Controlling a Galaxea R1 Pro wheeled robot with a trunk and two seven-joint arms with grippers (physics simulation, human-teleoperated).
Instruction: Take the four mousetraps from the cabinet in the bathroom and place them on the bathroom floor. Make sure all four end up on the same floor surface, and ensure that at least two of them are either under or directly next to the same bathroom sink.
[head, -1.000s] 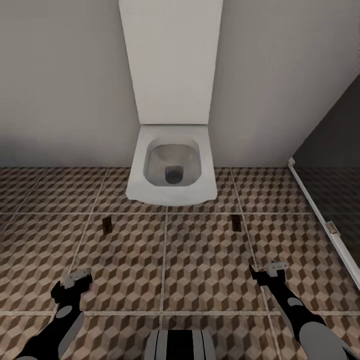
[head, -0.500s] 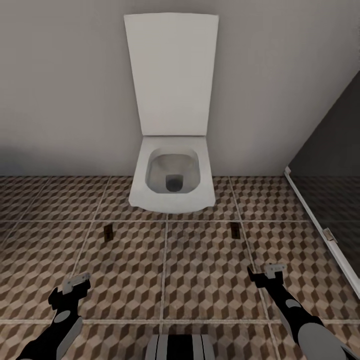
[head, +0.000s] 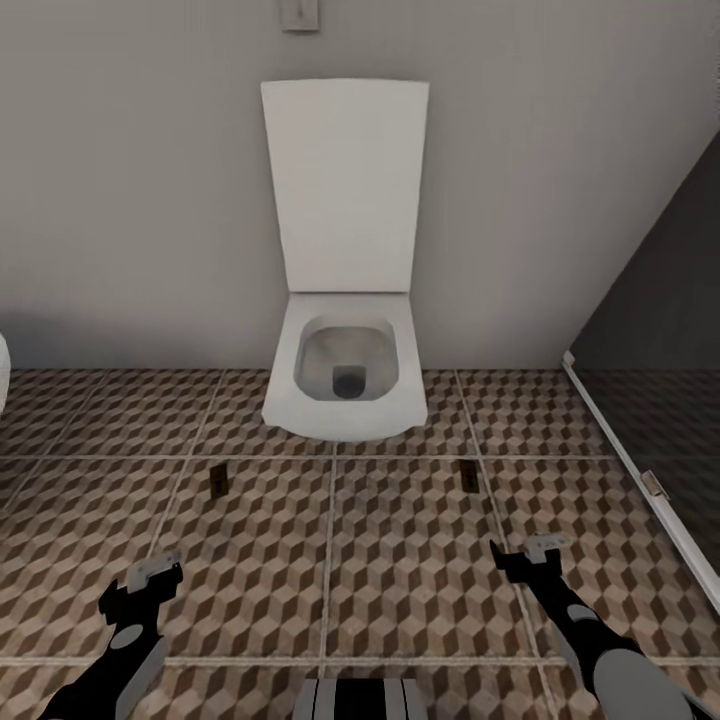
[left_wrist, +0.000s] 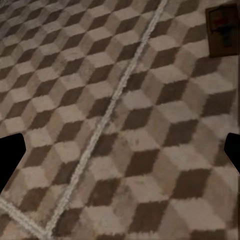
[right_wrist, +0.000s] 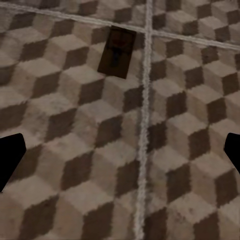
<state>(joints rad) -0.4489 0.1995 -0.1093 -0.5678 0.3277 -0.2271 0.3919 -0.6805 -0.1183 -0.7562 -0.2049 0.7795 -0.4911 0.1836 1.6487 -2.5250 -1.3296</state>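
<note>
Two mousetraps lie flat on the cube-patterned bathroom floor (head: 400, 540) in front of the toilet: one mousetrap (head: 217, 480) at the left, another mousetrap (head: 470, 475) at the right. The left one also appears in the left wrist view as a dark brown board with a red spot, mousetrap (left_wrist: 222, 29); the right mousetrap (right_wrist: 116, 52) lies beside a grout line. My left gripper (head: 145, 585) hovers low over the tiles, open and empty, nearer to me than the left trap. My right gripper (head: 530, 555) is likewise open and empty, short of the right trap. The cabinet is out of view.
A white toilet (head: 345, 385) with its lid raised stands against the grey wall straight ahead. A dark glass shower screen (head: 660, 330) with a white bottom rail runs along the right. A white object's edge (head: 3, 375) peeks in at the far left.
The whole head view has pulled back and tilted up: toilet and traps sit lower and smaller, and a wall fitting above the lid has come into sight. Both grippers stay open.
</note>
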